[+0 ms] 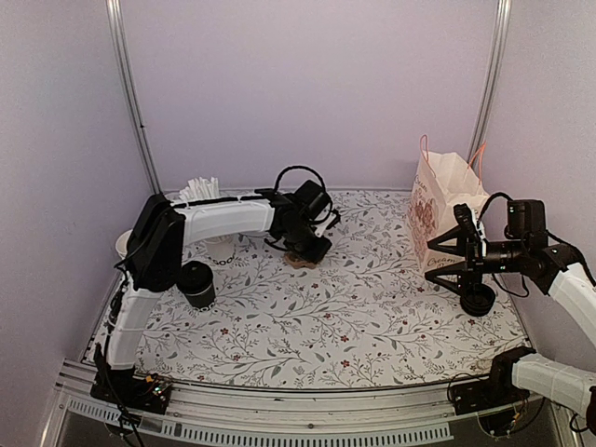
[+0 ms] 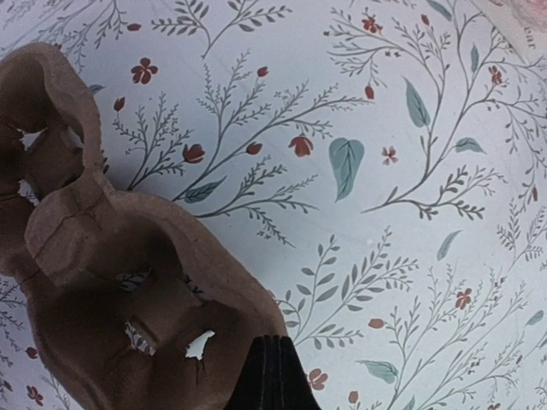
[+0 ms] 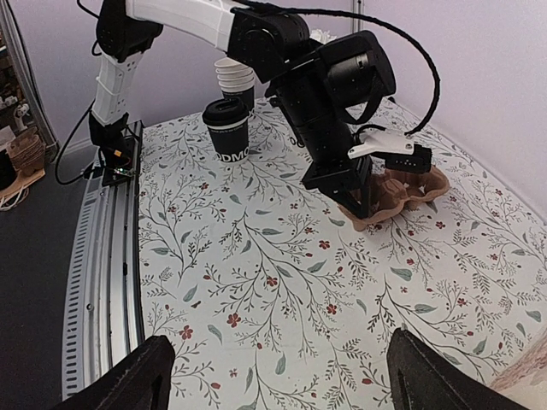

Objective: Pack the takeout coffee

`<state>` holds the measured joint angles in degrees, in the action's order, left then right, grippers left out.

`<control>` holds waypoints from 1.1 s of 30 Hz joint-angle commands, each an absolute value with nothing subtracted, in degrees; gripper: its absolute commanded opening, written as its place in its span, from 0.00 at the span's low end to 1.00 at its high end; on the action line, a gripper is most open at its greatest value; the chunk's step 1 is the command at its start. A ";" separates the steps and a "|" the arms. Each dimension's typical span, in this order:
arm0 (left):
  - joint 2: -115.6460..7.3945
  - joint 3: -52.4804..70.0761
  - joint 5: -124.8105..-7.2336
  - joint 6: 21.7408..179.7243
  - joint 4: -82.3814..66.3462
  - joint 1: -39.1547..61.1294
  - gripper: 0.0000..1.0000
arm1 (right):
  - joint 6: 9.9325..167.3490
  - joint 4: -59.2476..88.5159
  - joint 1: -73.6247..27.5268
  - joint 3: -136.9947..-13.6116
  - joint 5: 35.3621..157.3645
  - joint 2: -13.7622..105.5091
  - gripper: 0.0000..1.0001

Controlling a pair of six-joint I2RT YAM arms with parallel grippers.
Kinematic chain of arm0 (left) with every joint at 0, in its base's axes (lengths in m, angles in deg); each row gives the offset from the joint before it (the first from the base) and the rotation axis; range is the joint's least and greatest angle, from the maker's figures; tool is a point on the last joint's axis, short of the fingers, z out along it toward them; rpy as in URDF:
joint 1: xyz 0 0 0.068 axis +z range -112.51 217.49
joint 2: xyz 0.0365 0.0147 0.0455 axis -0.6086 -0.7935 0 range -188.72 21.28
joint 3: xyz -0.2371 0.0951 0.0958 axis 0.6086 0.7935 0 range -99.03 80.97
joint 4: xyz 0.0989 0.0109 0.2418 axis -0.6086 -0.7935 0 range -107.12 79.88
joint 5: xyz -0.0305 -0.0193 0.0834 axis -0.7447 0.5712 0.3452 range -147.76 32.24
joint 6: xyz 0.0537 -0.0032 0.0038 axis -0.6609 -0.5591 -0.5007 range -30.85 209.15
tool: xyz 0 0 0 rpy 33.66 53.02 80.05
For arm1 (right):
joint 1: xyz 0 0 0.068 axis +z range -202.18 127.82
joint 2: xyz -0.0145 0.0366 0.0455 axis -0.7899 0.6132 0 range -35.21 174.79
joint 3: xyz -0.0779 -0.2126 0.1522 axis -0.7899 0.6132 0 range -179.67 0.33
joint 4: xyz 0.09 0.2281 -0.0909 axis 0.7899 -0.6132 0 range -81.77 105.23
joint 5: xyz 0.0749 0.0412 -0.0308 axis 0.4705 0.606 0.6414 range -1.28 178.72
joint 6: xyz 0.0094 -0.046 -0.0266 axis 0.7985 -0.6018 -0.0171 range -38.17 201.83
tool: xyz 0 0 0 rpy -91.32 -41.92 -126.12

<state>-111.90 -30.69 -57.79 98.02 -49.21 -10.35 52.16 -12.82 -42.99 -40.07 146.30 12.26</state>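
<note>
The takeout coffee, a black cup with a black lid, stands on the table at the left, and also shows in the right wrist view. My left gripper is at the middle back, shut and empty just above the rim of a brown pulp cup carrier. In the left wrist view its fingertips show empty over the carrier at its near edge. The carrier is low at the table. My right gripper is wide open and empty at the right, in front of a paper bag; its fingers frame bare table.
A straw holder and a white cup stand at the back left. A stack of lidless cups is behind the coffee. A low black round stack sits under the right arm. The cell's walls close in on three sides.
</note>
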 commanded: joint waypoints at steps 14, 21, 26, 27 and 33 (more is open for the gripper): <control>-108.17 -30.81 -53.86 94.66 -50.75 -10.68 0.01 | 51.49 -13.26 -43.34 -39.66 146.38 12.03 0.89; -109.20 -30.21 -52.64 94.76 -51.94 -8.32 0.07 | 51.29 -13.42 -43.32 -39.66 146.38 11.74 0.89; -112.64 -31.97 -54.47 93.25 -53.70 -8.70 0.00 | 51.32 -13.47 -43.42 -39.66 146.29 11.56 0.89; -113.15 -32.11 -54.47 93.15 -53.93 -8.89 0.00 | 51.26 -13.48 -43.44 -39.66 146.29 11.55 0.89; -114.74 -32.82 -55.23 92.96 -53.89 -10.35 0.00 | 51.15 -13.51 -43.43 -39.66 146.20 11.48 0.89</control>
